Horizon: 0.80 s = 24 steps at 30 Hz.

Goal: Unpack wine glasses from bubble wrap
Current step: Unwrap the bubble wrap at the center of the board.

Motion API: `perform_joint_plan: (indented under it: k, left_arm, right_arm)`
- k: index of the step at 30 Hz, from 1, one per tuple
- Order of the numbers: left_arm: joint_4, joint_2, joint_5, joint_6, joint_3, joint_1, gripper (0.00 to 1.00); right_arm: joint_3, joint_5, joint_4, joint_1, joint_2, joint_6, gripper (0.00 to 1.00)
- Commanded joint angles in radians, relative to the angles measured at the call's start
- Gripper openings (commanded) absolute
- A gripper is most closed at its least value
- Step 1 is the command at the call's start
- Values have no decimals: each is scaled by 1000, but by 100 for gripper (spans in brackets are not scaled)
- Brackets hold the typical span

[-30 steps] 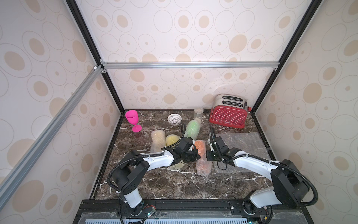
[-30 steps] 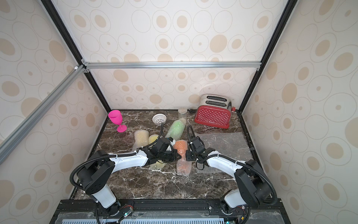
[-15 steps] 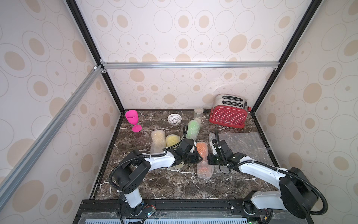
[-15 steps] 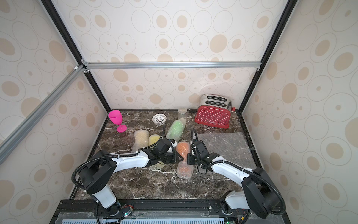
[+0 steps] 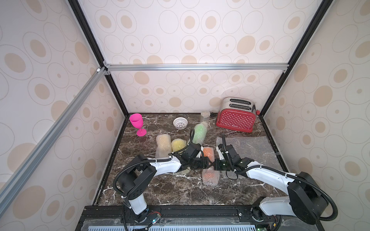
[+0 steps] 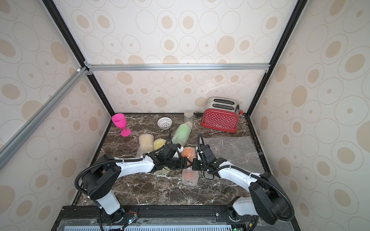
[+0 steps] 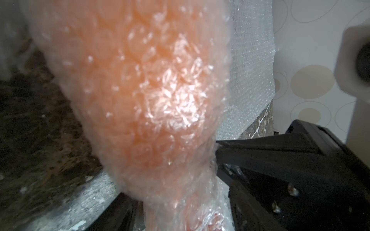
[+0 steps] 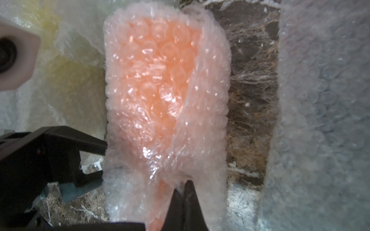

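while right gripper (image 8: pixel 183 186) pinches the wrap (image 8: pixel 210 104) round the orange glass (image 8: pixel 156 80), left gripper (image 8: pixel 103 163) stands open beside it.

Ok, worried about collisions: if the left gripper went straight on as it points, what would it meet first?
The bubble wrap around the orange wine glass, at its open jaws; just behind, likely the right gripper.

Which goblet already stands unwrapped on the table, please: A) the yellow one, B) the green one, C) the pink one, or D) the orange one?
C: the pink goblet stands upright and bare at the back, while the other colours show only through bubble wrap.
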Motion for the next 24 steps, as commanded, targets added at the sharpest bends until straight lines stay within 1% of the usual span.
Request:
perform_joint_plan:
  k: [1, 4, 7, 8, 10, 14, 16, 18, 24]
  left_arm:
    - [17, 34, 3, 3, -1, -7, 61]
    - [17, 41, 1, 7, -9, -9, 44]
    - [17, 32, -8, 11, -6, -10, 20]
    - [15, 31, -9, 13, -1, -12, 14]
    - [9, 34, -3, 14, 12, -12, 7]
    - [0, 29, 1, 10, 34, -19, 0]
    - [-8, 27, 3, 6, 46, -21, 0]
    - [-15, 20, 2, -1, 54, -25, 0]
    - [-32, 12, 4, -10, 74, -32, 0]
  right_arm:
    - [-20, -16, 0, 7, -26, 24, 2]
    - [-17, -7, -12, 6, -33, 19, 3]
    - [-17, -3, -11, 7, -21, 14, 8]
    - [-17, 3, -9, 10, -14, 14, 10]
    - [-16, 23, -6, 19, -7, 9, 13]
    - [-4, 56, -5, 40, 8, -2, 19]
    - [3, 89, -12, 54, 15, -4, 25]
    - [8, 112, -14, 64, 20, -6, 28]
    - [26, 190, -41, 76, 34, -6, 29]
